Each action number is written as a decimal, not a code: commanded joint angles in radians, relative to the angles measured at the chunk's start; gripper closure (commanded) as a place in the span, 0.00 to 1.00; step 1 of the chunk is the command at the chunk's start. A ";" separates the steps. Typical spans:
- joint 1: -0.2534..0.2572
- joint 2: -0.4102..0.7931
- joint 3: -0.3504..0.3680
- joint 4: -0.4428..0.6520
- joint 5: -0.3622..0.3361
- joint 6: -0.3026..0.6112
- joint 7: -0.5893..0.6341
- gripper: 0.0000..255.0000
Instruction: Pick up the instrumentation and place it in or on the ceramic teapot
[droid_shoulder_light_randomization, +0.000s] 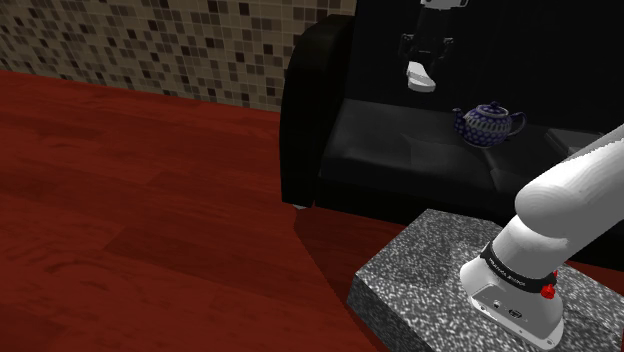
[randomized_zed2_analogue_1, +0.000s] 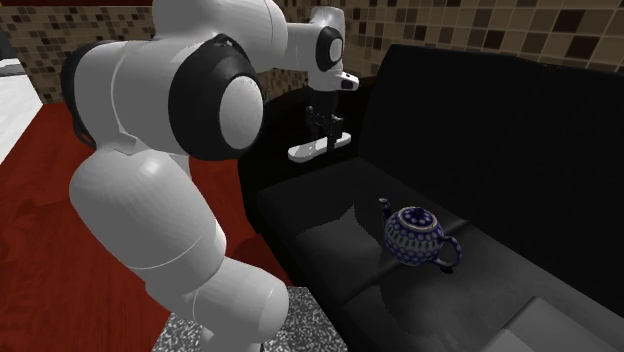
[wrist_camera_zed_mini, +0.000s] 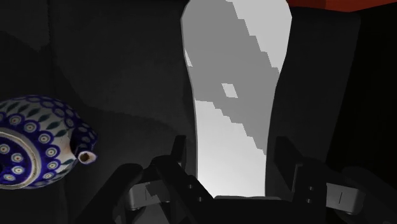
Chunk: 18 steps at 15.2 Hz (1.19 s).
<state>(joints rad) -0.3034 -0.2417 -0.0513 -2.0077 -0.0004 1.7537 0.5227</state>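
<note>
Instrumentation (droid_shoulder_light_randomization: 421, 77), a flat white oblong, hangs clasped in the gripper (droid_shoulder_light_randomization: 424, 60)'s black fingers clear above the black sofa seat (droid_shoulder_light_randomization: 380, 140) (pickup apparently done), leaving the carry across to the blue-patterned teapot (droid_shoulder_light_randomization: 488, 124) and the set-down.

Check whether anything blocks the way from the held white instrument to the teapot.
Nothing visible does. The gripper holds the white instrument in the air above the black sofa. The blue patterned teapot stands alone on the seat cushion, with open space between the two.
</note>
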 joint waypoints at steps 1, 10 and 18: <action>-0.017 -0.023 -0.026 -0.013 -0.008 -0.010 -0.041 1.00; -0.104 -0.059 -0.165 -0.033 -0.056 -0.023 -0.253 1.00; -0.177 -0.018 -0.298 0.025 -0.083 -0.033 -0.452 1.00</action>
<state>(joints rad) -0.4712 -0.2615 -0.3335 -1.9902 -0.0801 1.7249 0.0964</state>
